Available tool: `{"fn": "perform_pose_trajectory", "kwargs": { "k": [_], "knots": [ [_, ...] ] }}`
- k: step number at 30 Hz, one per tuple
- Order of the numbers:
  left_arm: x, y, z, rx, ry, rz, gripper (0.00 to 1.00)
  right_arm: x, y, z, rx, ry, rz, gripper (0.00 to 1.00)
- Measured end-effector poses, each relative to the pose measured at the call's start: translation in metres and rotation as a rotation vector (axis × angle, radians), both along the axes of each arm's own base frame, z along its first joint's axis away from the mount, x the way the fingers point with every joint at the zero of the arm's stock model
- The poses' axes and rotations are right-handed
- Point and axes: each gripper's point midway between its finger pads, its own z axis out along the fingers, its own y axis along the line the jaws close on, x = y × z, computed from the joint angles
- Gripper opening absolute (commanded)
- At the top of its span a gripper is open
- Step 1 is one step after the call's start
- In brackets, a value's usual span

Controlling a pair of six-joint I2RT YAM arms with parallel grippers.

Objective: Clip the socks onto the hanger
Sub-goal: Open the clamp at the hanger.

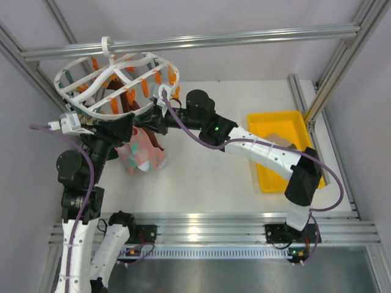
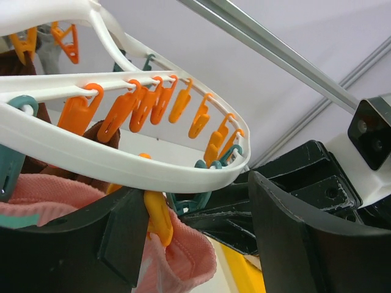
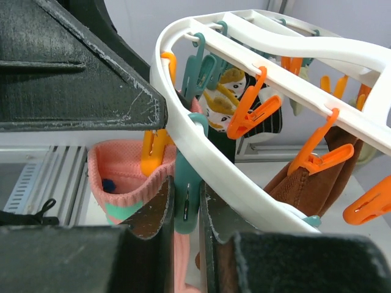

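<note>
Pink sock [image 3: 122, 177] hangs long axis down off the hanger [image 3: 174, 104] rim, cuff edge in an orange clip [image 2: 157, 218]. Teal clip [image 3: 186, 210] sits just beside the cuff, with the right gripper [image 3: 186, 192] pinched on it. Left gripper [image 2: 195, 213] is wide open and straddles the cuff without gripping it. It's the nearer arm to feed the cuff.

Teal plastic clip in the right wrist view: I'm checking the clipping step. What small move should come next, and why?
Probably squeeze slightly tighter with the right end effector, so the clip's mouth opens. Its fingers already flank the teal plastic clip, which hangs from the white plastic ring hanger. The pink fabric sock hangs right beside it, under an orange plastic clip.
</note>
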Motion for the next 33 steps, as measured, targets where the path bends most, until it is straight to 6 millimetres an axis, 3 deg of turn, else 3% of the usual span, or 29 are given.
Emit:
{"fn": "perform_pose_trajectory", "kwargs": {
  "k": [5, 15, 20, 21, 27, 30, 33],
  "knots": [
    [-0.007, 0.007, -0.002, 0.044, -0.001, 0.038, 0.67, -0.004, 0.009, 0.000, 0.003, 0.010, -0.034, 0.00],
    [-0.015, 0.010, 0.001, 0.114, -0.018, 0.049, 0.69, 0.005, 0.006, 0.000, 0.004, 0.012, -0.066, 0.00],
    [-0.017, 0.024, 0.007, 0.120, -0.015, 0.130, 0.70, 0.005, 0.006, -0.001, 0.003, 0.013, -0.066, 0.00],
    [-0.019, 0.027, 0.011, 0.122, -0.018, 0.148, 0.87, 0.005, 0.006, 0.000, 0.005, 0.012, -0.065, 0.00],
    [-0.026, 0.043, 0.028, 0.150, -0.050, 0.238, 0.86, 0.004, 0.006, -0.006, -0.014, 0.022, -0.060, 0.00],
    [-0.030, 0.031, 0.031, 0.165, -0.069, 0.171, 0.79, 0.004, 0.006, -0.006, -0.015, 0.021, -0.058, 0.00],
    [-0.039, -0.003, 0.032, 0.187, -0.100, -0.027, 0.71, 0.003, 0.006, -0.008, -0.018, 0.022, -0.052, 0.00]
  ]
}}
